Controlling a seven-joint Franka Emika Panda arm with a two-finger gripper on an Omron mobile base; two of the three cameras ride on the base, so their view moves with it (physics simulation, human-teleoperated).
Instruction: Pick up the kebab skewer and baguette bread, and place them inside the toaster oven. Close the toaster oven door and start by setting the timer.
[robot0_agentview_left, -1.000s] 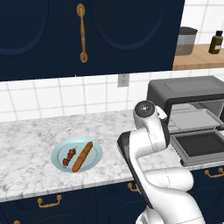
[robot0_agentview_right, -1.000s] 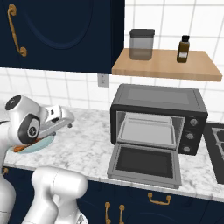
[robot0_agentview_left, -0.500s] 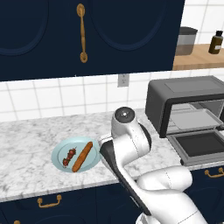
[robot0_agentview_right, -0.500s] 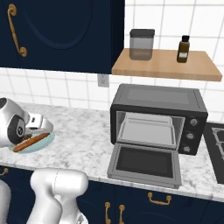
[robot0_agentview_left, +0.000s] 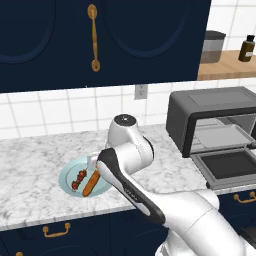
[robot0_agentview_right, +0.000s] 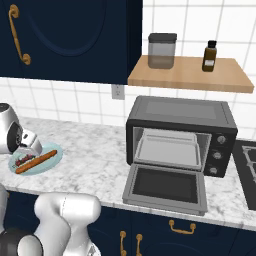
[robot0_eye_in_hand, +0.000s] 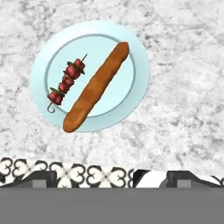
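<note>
In the left base view, the white arm has been swung leftward from beside the dark grey boxy toaster oven (robot0_agentview_left: 215, 125) until its wrist hangs over the pale blue round plate (robot0_agentview_left: 67, 175). On it the slim orange-brown baguette bread (robot0_agentview_left: 91, 183) and the short kebab skewer of dark red chunks (robot0_agentview_left: 78, 180) are seen side by side.

In the right base view, the gripper (robot0_agentview_right: 31, 148) is found at the plate's far rim, while the toaster oven door (robot0_agentview_right: 167, 187) lies folded down, well apart.

In the hand view, both foods are seen untouched on the plate. The spread of the claw is wide. The first pick is judged imminent.
</note>
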